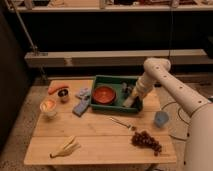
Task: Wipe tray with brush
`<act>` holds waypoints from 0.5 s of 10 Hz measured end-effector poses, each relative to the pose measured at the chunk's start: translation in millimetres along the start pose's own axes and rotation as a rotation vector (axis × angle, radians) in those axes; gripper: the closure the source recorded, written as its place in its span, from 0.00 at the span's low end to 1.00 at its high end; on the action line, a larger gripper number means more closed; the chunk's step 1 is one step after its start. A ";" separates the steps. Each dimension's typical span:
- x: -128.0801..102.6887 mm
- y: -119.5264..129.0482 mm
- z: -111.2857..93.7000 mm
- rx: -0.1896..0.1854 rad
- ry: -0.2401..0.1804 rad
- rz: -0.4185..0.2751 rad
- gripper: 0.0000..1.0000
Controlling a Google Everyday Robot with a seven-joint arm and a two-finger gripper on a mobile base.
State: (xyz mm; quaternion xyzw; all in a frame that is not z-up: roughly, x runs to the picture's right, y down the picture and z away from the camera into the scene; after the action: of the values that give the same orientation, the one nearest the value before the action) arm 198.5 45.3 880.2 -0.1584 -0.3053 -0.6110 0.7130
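Note:
The green tray (108, 79) stands at the back middle of the wooden table, with a round red-orange bowl (104, 94) in its left half. My gripper (129, 99) reaches down from the right into the tray's right half, close to the near right corner. A small dark shape (125, 89) lies in the tray just behind the gripper. It may be the brush, but I cannot make out a handle or bristles. The white arm (165, 82) runs up and off to the right.
Left of the tray are a grey-blue block (80, 107), a carrot (57, 88), a small dark cup (63, 95) and a white bowl (48, 107). In front lie a thin metal utensil (121, 122), grapes (146, 141), a blue cup (161, 118) and a banana (66, 147).

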 end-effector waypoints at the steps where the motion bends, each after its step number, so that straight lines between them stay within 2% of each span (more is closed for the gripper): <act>1: 5.4 -4.9 1.1 0.009 0.003 0.001 1.00; 3: 10.3 -20.1 4.9 0.032 0.001 -0.016 1.00; 5: 5.1 -33.4 7.1 0.053 -0.010 -0.038 1.00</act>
State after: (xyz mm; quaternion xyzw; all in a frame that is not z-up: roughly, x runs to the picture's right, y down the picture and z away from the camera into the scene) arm 164.8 38.9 883.9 -0.1367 -0.3276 -0.6154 0.7037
